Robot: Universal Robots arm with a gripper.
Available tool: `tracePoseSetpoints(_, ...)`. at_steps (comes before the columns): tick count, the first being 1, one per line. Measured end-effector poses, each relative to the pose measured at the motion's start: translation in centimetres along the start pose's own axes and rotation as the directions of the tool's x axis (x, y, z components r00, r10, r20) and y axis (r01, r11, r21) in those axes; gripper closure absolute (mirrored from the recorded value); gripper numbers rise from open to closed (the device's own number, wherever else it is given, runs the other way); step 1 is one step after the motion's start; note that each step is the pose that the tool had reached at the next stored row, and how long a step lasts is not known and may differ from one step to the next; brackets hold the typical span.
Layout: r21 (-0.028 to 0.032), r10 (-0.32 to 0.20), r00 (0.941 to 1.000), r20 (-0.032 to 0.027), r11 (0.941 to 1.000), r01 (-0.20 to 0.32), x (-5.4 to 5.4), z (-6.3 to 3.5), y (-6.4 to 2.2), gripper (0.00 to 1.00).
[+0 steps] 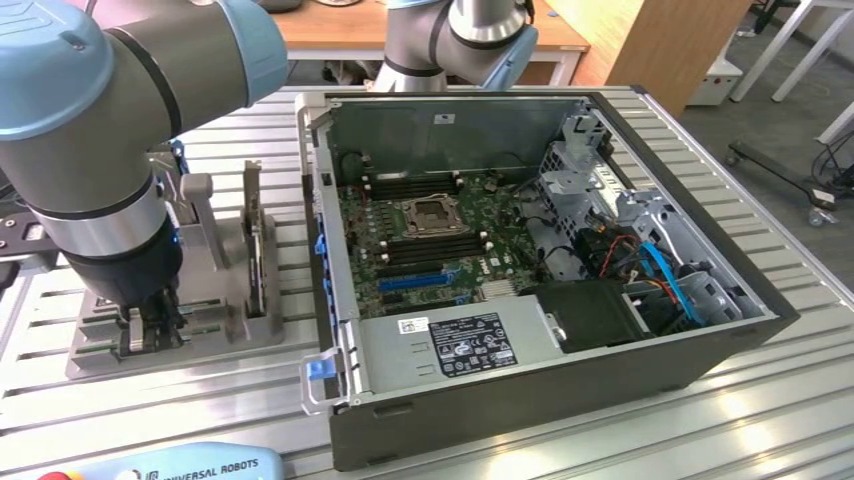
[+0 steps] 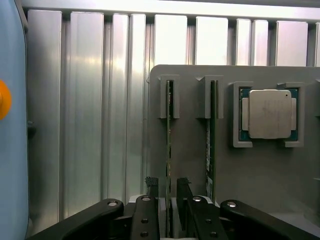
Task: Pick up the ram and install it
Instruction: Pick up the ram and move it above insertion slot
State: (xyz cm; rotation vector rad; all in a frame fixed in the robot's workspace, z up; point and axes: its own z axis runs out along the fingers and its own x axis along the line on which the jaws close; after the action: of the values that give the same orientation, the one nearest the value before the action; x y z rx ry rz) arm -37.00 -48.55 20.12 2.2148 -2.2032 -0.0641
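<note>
Wrist view: ram (image 2: pixel 169 130) stands on edge in grey holder (image 2: pixel 260 170).
Hand (image 2: pixel 168 192): partly open, fingers (image 2: pixel 151 187) astride the ram, gaps both sides, holding nothing.
Handling: probably light, stiff, fragile; pinch the flat faces squarely.

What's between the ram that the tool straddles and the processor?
The other ram stick, on edge in its holder slot; the wrist view shows it.
</note>
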Motion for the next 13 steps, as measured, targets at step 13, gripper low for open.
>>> tracePoseSetpoints(13, -0.0002, 0.000, 1.0000, -0.0001, 1.0000, 0.000, -0.30, 0.16, -0.01, 0.71)
